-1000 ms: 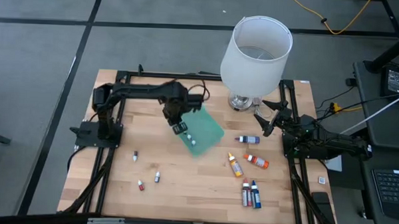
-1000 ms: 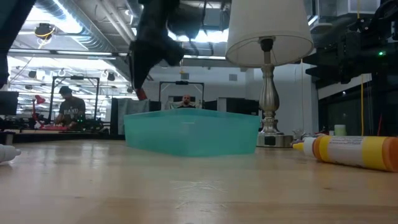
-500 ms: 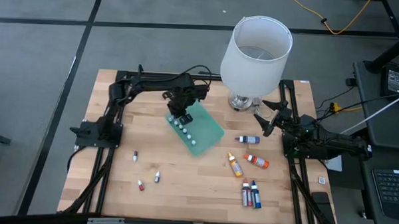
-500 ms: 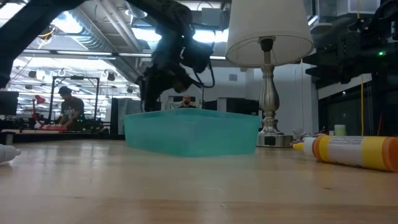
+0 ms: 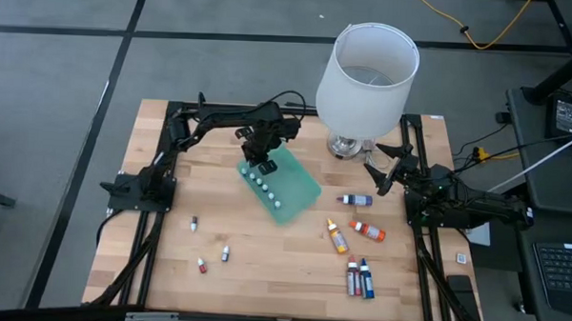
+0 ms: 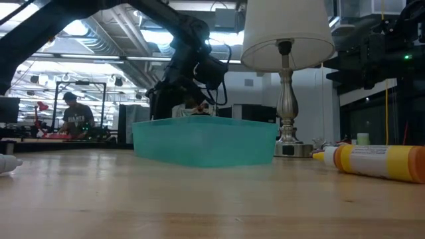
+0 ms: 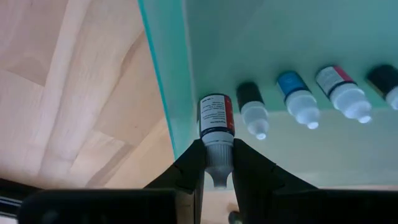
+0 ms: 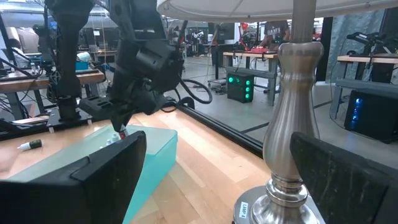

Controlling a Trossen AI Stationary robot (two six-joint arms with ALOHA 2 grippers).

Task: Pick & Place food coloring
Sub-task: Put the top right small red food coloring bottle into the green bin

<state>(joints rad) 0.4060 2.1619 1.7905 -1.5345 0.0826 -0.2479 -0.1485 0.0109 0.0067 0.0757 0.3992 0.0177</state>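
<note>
A green tray (image 5: 299, 185) lies on the wooden table and holds a row of several tiny white-capped food coloring bottles (image 7: 300, 99). My left gripper (image 5: 258, 162) stands over the tray's far left corner, pointing steeply down. It is shut on one more tiny bottle with a red label (image 7: 216, 116). Larger bottles lie on their sides at the right: purple (image 5: 356, 199), orange (image 5: 337, 237), red-orange (image 5: 367, 230), and a red and blue pair (image 5: 360, 277). My right gripper (image 5: 381, 169) waits open at the right edge, beside the lamp's foot. My left gripper pinches the tiny bottle's white cap (image 7: 217, 148) between its two fingers (image 7: 194, 163), coming from above and pointing steeply down. The bottle hangs below the fingers, body downward, just inside the tray's wall (image 7: 166, 93). Whether it touches the tray's floor I cannot tell.
A lamp with a large white shade (image 5: 367, 73) stands at the far edge, right of the tray. Three tiny bottles (image 5: 194, 222) (image 5: 225, 254) (image 5: 202, 265) lie on the near left of the table. Black frame rails (image 5: 155, 232) run along both sides.
My left gripper, still shut on the tiny bottle, has gone down and toward the table's far edge, from above the tray's left rim to just over its far left corner. The row of bottles in the tray now shows in full.
</note>
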